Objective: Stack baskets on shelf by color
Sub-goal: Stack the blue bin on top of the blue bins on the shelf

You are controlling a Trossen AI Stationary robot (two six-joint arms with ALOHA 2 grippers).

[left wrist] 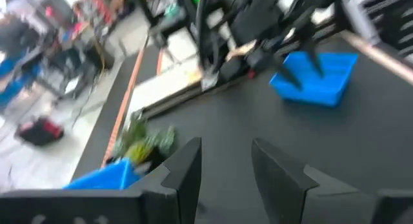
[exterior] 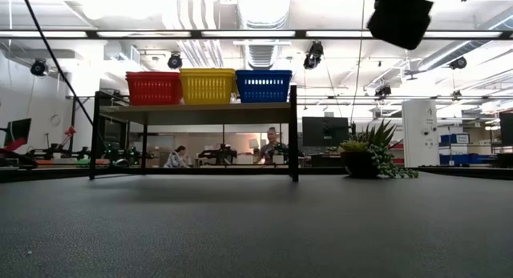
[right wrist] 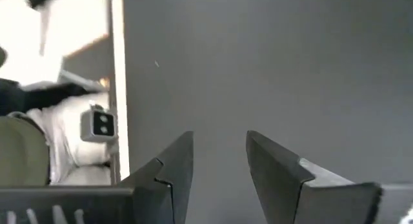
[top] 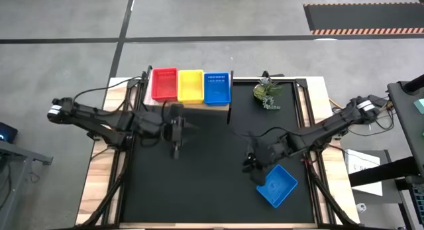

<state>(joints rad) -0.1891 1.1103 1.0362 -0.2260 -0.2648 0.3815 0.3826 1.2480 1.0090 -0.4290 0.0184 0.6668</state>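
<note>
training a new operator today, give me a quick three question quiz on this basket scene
1. True or false: three baskets sit side by side on the shelf.
2. Which basket lies off the shelf, on the table? A red, B yellow, C blue.
3. What stands on the table beside the shelf?

Key
1. True: red basket, yellow basket, blue basket.
2. C, the loose blue basket near the right gripper, whose fingers are empty.
3. A small potted plant.
</note>
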